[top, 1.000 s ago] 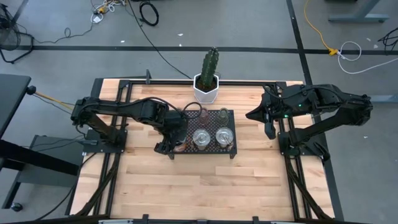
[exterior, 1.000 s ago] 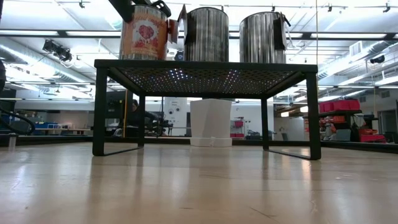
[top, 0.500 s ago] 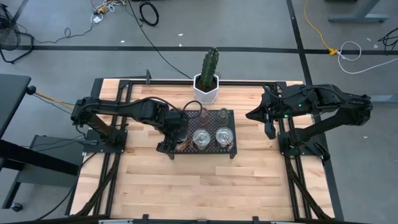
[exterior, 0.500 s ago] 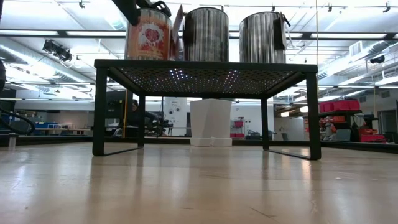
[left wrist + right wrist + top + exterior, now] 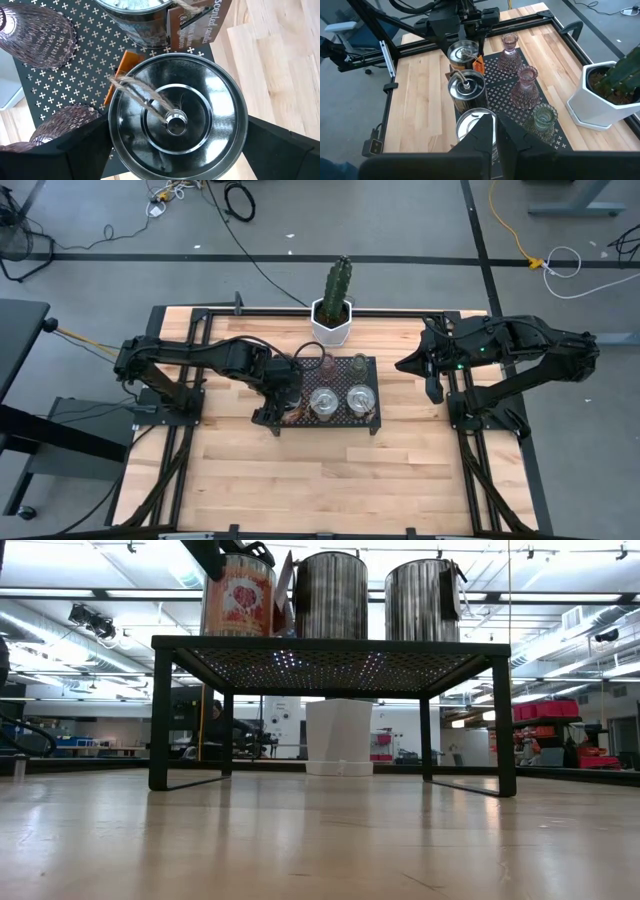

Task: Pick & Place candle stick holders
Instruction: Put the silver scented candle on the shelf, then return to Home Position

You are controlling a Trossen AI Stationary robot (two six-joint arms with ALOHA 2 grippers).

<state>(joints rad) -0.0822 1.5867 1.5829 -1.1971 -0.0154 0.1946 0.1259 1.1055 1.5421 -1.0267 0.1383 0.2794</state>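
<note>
Three shiny silver candle stick holders with lids stand in a row on the near side of the black mesh tray. My left gripper is open around the leftmost one, which carries an orange label. The other two stand free on their bases. Behind them three tinted glass holders stand upright on the tray's far side. My right gripper hangs shut and empty above the table's right side. My left gripper has the leftmost silver holder between its two open fingers, which are on opposite sides of its lidded top. The fingers come steeply from above. The holder stands upright with its base on the tray's near left corner.
A white hexagonal pot with a cactus stands just behind the tray at the table's far edge. Bare wooden tabletop stretches in front of the tray. Black rails frame the table's sides.
The leftmost silver holder has gone from a slight tilt to upright and shifted a little toward the neighbouring holder, staying on the tray. Neither gripper has opened or shut.
</note>
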